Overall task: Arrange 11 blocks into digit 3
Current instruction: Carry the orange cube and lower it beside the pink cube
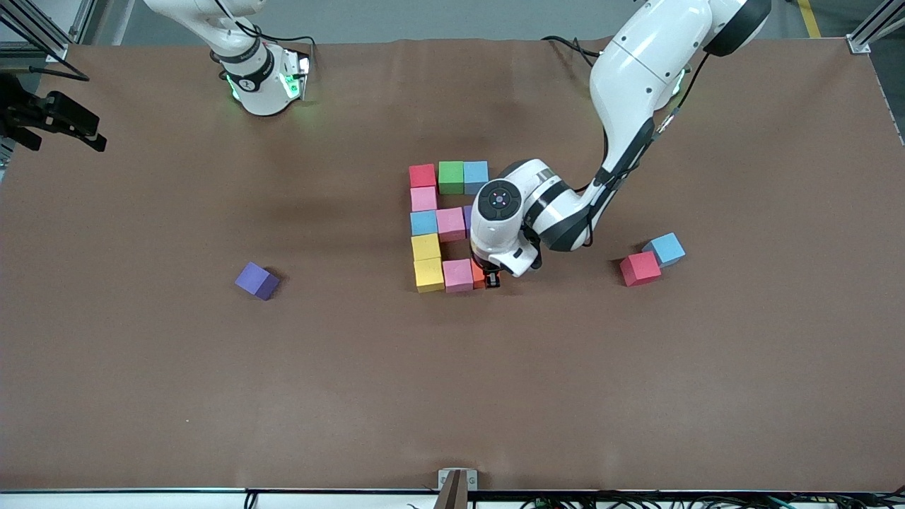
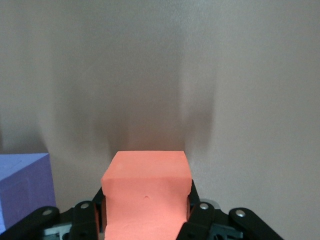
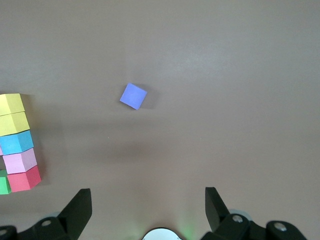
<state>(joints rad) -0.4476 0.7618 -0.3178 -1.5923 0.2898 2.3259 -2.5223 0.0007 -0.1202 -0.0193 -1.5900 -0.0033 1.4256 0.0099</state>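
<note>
Orange matte cube [image 2: 147,192]: pinched by the left gripper [image 1: 488,277], beside the pink cube [image 1: 457,275] ending the figure's nearest arm.
Figure [image 1: 426,225]: mid-tabletop [image 1: 212,367], column plus arms.
Strays: purple cube [image 1: 257,281] toward the right arm's end; red cube [image 1: 640,268] touching blue cube [image 1: 665,249] toward the left arm's.
Right gripper [image 3: 148,210]: waiting aloft, fingers [image 3: 79,210] spread.

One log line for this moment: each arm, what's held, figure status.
left gripper: shut on orange block, at pink block | right gripper: open, waiting | digit 3: last arm unfinished
</note>
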